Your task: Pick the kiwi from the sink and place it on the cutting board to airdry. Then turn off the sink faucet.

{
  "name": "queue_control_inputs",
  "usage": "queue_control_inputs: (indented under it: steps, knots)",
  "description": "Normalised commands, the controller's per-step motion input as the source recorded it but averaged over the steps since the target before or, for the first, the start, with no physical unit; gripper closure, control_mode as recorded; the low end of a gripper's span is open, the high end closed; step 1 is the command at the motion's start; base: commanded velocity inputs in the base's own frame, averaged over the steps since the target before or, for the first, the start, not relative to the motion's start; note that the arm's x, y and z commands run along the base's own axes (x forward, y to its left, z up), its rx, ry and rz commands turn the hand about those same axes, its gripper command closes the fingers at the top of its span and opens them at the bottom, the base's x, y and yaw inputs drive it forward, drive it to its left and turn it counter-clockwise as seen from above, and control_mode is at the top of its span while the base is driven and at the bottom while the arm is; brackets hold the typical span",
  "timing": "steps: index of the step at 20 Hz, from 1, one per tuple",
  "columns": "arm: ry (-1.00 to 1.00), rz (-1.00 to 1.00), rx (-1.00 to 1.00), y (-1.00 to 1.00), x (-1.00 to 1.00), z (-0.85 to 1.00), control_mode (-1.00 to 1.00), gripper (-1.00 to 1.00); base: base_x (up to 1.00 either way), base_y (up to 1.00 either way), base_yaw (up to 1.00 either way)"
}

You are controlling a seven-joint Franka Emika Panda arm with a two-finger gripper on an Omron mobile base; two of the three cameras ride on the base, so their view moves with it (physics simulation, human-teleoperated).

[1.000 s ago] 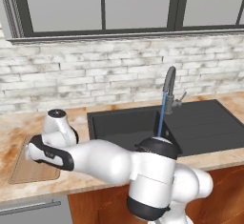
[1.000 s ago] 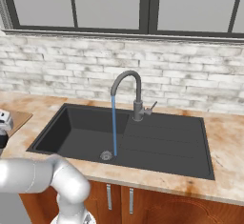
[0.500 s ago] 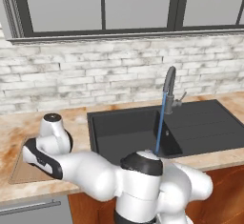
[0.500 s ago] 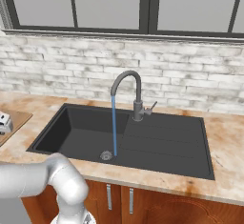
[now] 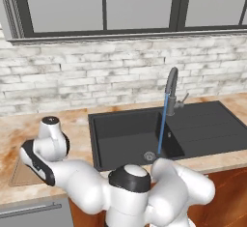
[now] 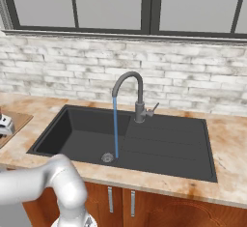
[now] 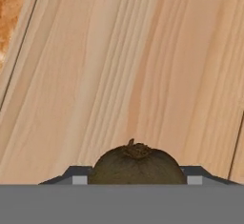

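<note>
The brownish-olive kiwi (image 7: 137, 163) sits between the two dark finger tips of my gripper (image 7: 137, 179), which is shut on it. Right under it lies the light wooden cutting board (image 7: 119, 66), close to the fruit. In the left base view my white hand (image 5: 50, 141) hangs over the cutting board (image 5: 19, 175) on the counter left of the sink (image 5: 120, 129). The sink faucet (image 5: 171, 83) stands behind the basin, and a thin blue water stream (image 5: 163, 129) runs from its tip to the drain. The side lever (image 6: 152, 109) sticks out to the right.
My arm's elbow (image 5: 128, 182) bulks in front of the sink's near edge. A brick wall and a window run behind the marbled counter (image 6: 231, 139). The ribbed drainboard (image 6: 169, 144) takes up the basin's right half.
My hand has sunk a little lower over the cutting board with the kiwi in it, and the elbow has swung round. The water keeps running.
</note>
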Motion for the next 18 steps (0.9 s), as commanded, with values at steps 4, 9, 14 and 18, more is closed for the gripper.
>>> queue_control_inputs:
  steps: [4,9,14,18]
  knots:
    - [0.02,-0.04,-0.01,0.18,0.16,-0.22,-1.0,-1.0,0.0,0.0,0.0]
    - [0.01,-0.04,-0.01,0.11,0.12,-0.17,-1.0,-1.0,0.0,0.0,0.0]
    - [0.0,-0.04,0.0,0.0,0.0,-0.01,-1.0,-1.0,0.0,0.0,0.0]
    - [0.0,-0.04,0.0,0.0,0.0,0.16,-1.0,-1.0,0.0,0.0,0.0]
